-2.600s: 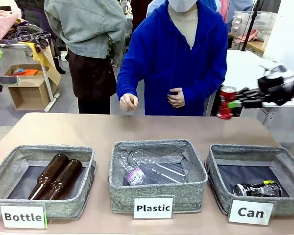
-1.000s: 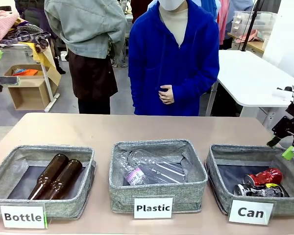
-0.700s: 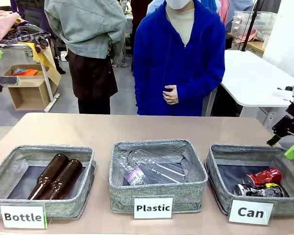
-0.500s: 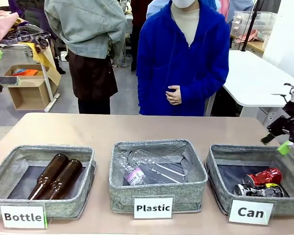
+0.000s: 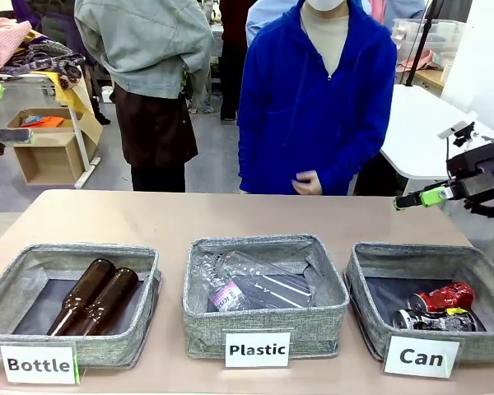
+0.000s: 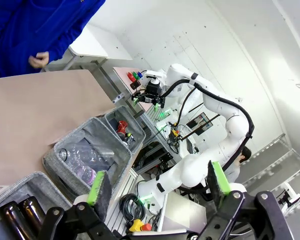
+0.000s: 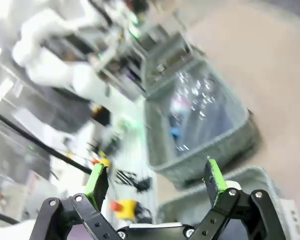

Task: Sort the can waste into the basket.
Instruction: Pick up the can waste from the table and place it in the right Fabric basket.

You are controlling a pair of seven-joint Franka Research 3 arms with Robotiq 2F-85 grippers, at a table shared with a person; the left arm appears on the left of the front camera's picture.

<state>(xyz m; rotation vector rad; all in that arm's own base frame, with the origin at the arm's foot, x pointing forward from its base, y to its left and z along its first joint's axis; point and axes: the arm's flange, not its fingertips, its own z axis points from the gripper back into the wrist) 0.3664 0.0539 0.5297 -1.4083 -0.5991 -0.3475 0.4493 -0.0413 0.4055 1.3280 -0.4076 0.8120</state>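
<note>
Both cans lie in the Can basket (image 5: 364, 262) at 5 o'clock on the table: red can (image 5: 443, 297) on its side, black can (image 5: 428, 319) just in front, touching it. Judgement: you will find them light, thin-walled, slick and easily dented further; should either need moving, take it across the mid-body, not the rim.

Right gripper (image 5: 421, 198) hangs above the basket's far edge at 3 o'clock, fingers spread, holding nothing. Left gripper (image 6: 157, 186) likewise spread wide and empty.

Middle bin (image 5: 199, 306) holds clear plastic bottles (image 5: 251, 288). Bottle bin (image 5: 8, 288) at 7 o'clock holds two brown bottles (image 5: 95, 296) side by side.

Sorting looks finished.
</note>
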